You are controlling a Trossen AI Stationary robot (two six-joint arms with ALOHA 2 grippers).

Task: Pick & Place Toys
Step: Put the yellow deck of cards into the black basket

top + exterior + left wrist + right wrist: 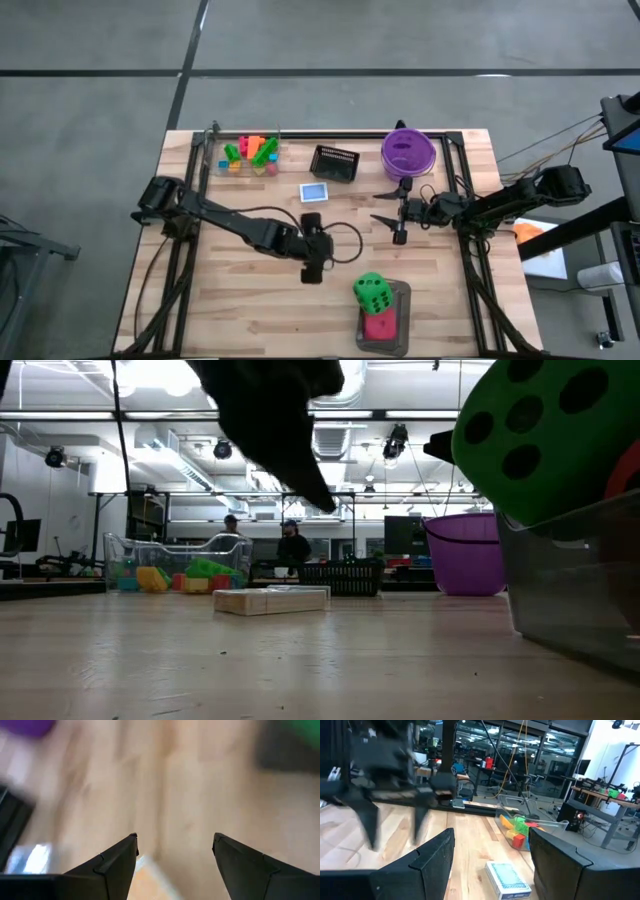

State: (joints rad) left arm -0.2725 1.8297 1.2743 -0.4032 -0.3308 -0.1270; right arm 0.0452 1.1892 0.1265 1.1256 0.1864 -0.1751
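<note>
The small bright bricks (pixel 250 152) lie in a clear bin at the table's far left; they also show in the right wrist view (pixel 519 831). A green dotted die (pixel 372 292) sits on a red die (pixel 378 326) in a grey tray (pixel 402 300) near the front edge. A small blue picture card box (pixel 314 192) lies flat on the wood mid-table and shows in the right wrist view (pixel 507 880). My left gripper (pixel 312 262) is open above bare wood, left of the dice. My right gripper (pixel 392 210) is open, right of the card box, fingers toward the table's left.
A black mesh basket (pixel 334 162) and a purple round bowl (pixel 407 152) stand along the far edge. A black cable (pixel 345 240) loops in the air by my left gripper. People stand in the room beyond the table (pixel 290 545).
</note>
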